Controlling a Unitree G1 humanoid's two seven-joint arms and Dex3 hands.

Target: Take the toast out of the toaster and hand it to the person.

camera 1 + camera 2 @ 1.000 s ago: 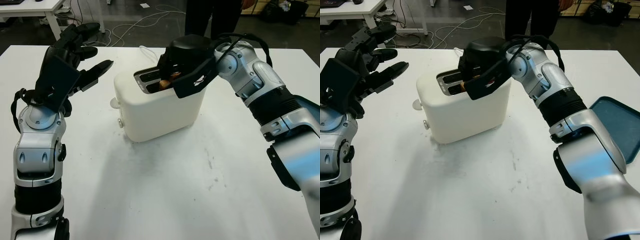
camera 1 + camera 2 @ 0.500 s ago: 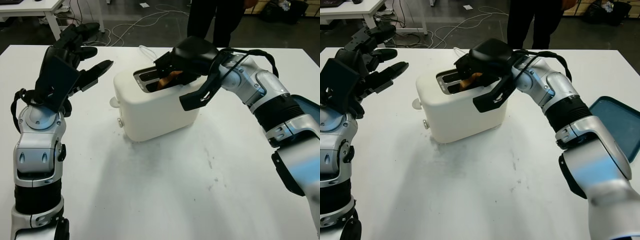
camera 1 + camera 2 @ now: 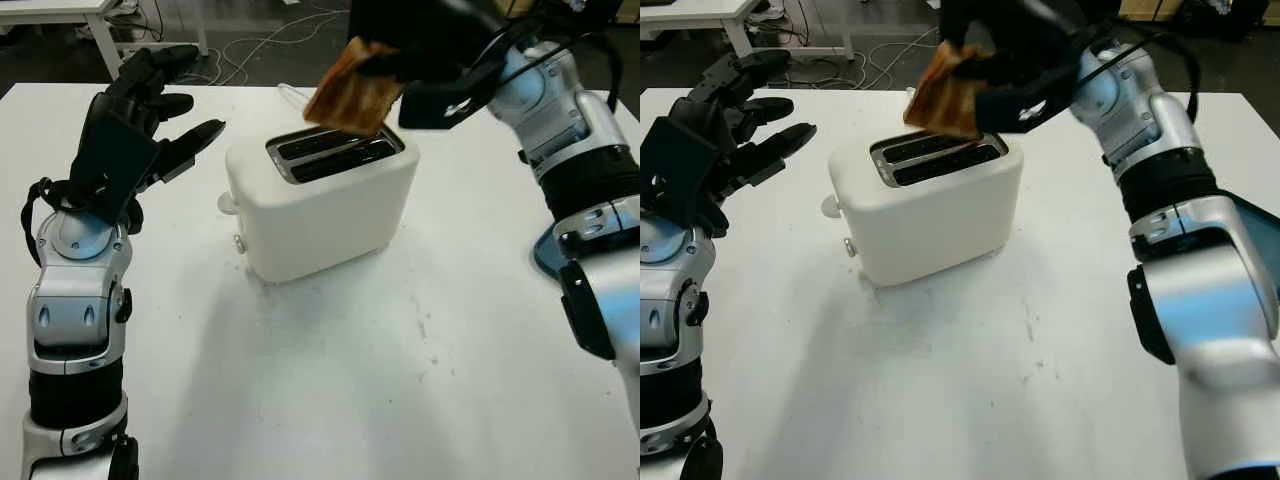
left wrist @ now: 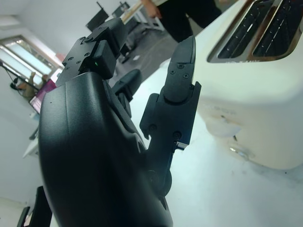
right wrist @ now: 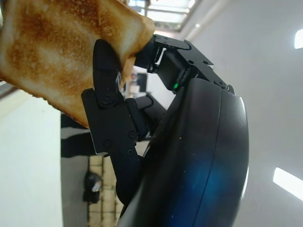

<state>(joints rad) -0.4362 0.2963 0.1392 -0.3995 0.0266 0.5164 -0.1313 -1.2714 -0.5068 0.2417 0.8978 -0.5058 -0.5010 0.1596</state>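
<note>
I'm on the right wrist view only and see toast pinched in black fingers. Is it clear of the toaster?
Observer: Yes. The toast hangs in the right hand, lifted above the toaster and apart from its slots.
Operator: Where is the other hand?
Observer: The left hand is open, raised over the table beside the toaster, touching nothing.
Operator: Anything near my right arm?
Observer: A blue tray sits at the table's right edge, behind that arm.
</note>
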